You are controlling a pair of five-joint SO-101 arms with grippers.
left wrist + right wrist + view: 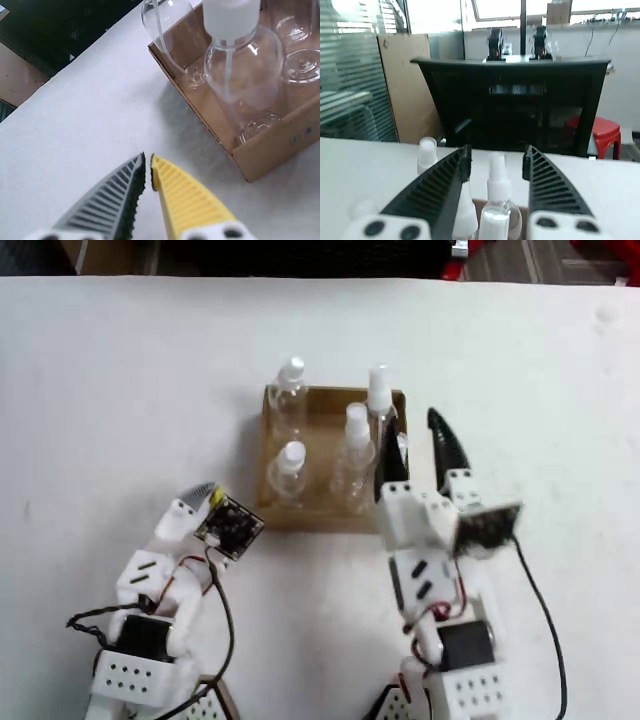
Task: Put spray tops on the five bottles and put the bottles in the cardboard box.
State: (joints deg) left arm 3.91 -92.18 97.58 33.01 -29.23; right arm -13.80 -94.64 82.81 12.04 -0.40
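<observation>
Room: behind the table's far edge stand a black mesh chair, a brown board leaning upright, slatted blinds and a red stool beside the chair.
Surface: white table, plain and matt, bearing both arms and the box.
Right arm: white body at the near edge, to the right of the box.
Left arm: white body at the near edge, to the left of the box and folded low.
Task container: cardboard box, open-topped and shallow, mid-table between the arms and a little beyond them.
Task items: clear bottles standing upright inside the box. Four are plain to see, two along the far wall and two nearer. A possible fifth by the right gripper cannot be made out.
Fittings: white spray tops seated on the bottles that can be seen.
Right gripper: black fingers spread wide, holding nothing. It hangs over the box's right wall, one finger above the box and the other outside it.
Left gripper: grey and yellow fingers nearly touching at the tips, empty, over bare table near the box's near-left corner.
</observation>
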